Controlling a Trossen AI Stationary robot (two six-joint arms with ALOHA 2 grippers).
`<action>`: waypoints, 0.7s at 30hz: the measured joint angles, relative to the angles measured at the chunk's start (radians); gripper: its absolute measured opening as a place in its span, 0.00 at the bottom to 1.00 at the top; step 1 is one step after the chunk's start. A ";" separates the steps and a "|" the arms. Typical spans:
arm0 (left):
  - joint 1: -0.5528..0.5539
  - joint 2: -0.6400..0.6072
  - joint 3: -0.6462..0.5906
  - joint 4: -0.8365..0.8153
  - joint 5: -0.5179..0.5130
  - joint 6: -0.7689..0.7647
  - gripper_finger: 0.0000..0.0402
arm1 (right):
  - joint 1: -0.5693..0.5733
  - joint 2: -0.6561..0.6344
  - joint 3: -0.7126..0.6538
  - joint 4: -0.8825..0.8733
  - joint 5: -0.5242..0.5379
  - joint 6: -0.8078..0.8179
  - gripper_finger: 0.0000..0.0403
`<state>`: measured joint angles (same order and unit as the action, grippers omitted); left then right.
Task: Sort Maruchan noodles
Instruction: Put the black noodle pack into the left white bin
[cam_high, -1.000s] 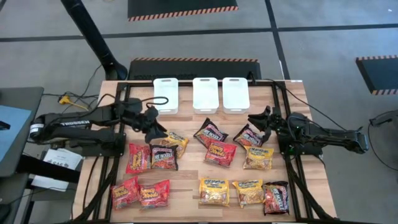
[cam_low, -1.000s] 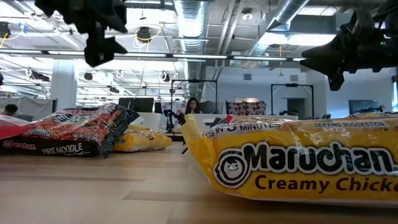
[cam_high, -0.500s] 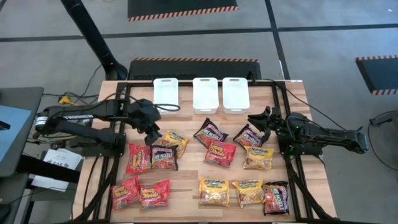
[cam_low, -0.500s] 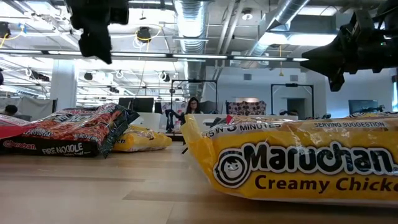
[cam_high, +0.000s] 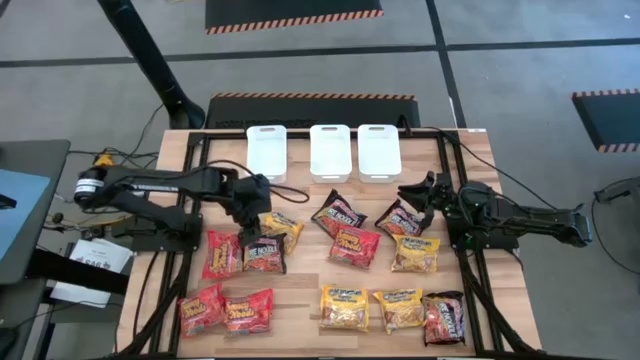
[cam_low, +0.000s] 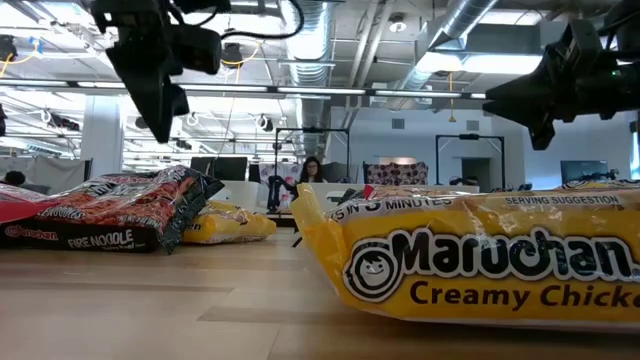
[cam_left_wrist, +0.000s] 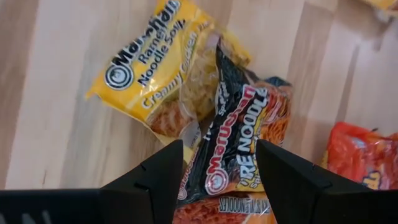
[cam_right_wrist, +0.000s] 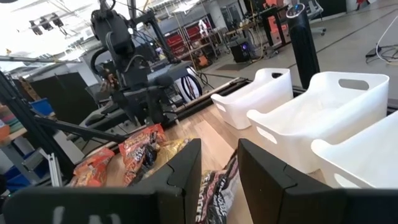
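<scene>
Several Maruchan noodles packets in red, yellow and black lie flat on the wooden table (cam_high: 300, 285). My left gripper (cam_high: 252, 214) (cam_left_wrist: 217, 177) hangs open and points steeply down. It is above a black Fire Noodle packet (cam_left_wrist: 242, 130) (cam_high: 264, 254) that overlaps a yellow Creamy Chicken packet (cam_left_wrist: 155, 68) (cam_high: 284, 227). It touches neither. My right gripper (cam_high: 410, 193) (cam_right_wrist: 219, 168) waits level above the table's right side, near a black packet (cam_high: 400, 217). Its fingers are apart with nothing between them.
Three white bins (cam_high: 267, 150) (cam_high: 330, 150) (cam_high: 379, 150) stand in a row at the far edge. Red packets (cam_high: 222, 252) lie left of the black one. A yellow packet (cam_low: 470, 255) lies close to the low camera. A black frame (cam_high: 195, 180) borders the table.
My left gripper has moved slightly toward the table's near edge and come down. It has tipped from a shallow slant to pointing steeply down over the black and yellow packets, and stays open. No packet has moved.
</scene>
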<state>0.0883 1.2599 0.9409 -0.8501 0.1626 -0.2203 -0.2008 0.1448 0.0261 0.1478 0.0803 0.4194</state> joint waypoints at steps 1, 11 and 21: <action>0.000 0.012 0.000 0.000 0.009 0.000 0.48 | 0.000 0.000 0.000 -0.004 0.000 0.000 0.33; 0.000 0.122 0.000 0.001 0.042 0.034 0.48 | 0.000 0.000 0.000 -0.017 -0.001 0.000 0.33; 0.000 0.213 0.000 0.003 0.063 0.053 0.48 | 0.000 0.000 0.000 -0.017 -0.001 0.000 0.33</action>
<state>0.0883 1.4724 0.9405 -0.8466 0.2258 -0.1676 -0.2008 0.1448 0.0261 0.1310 0.0795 0.4194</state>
